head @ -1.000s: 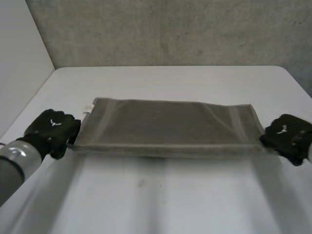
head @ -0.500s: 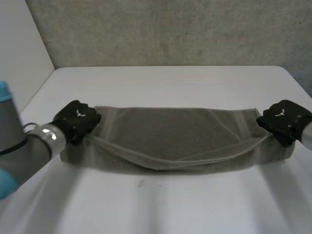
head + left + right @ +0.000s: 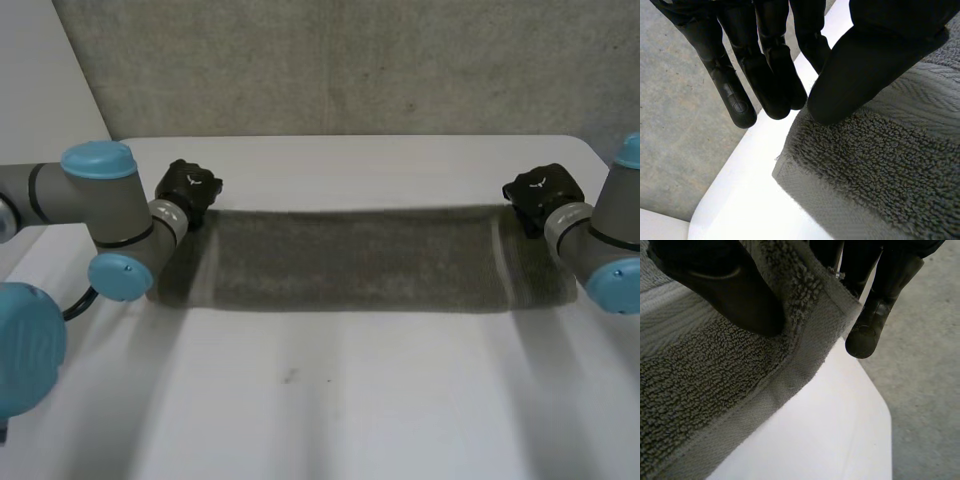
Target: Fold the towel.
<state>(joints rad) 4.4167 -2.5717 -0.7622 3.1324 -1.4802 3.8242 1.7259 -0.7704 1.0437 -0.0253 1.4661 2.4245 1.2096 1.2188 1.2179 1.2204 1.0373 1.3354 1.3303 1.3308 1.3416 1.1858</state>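
Your left hand (image 3: 188, 189) and right hand (image 3: 538, 187) each pinch a far corner of the grey towel (image 3: 350, 262), which is spread across the middle of the surface (image 3: 350, 400). If either thumb pinch slips, I expect the edges to land mismatched.

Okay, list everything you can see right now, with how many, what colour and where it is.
towel: one, grey, lying as a long strip across the middle of the table, its ends towards the two arms.
table: one, white, under the towel.
wall: one, grey concrete, behind the table's far edge.
arms: two, grey with light-blue caps, the left arm and the right arm reaching in from either side.
left hand: one, black, pinching the towel's far corner on its side, thumb on top.
right hand: one, black, pinching the far corner at the other end, towel edge between thumb and fingers.
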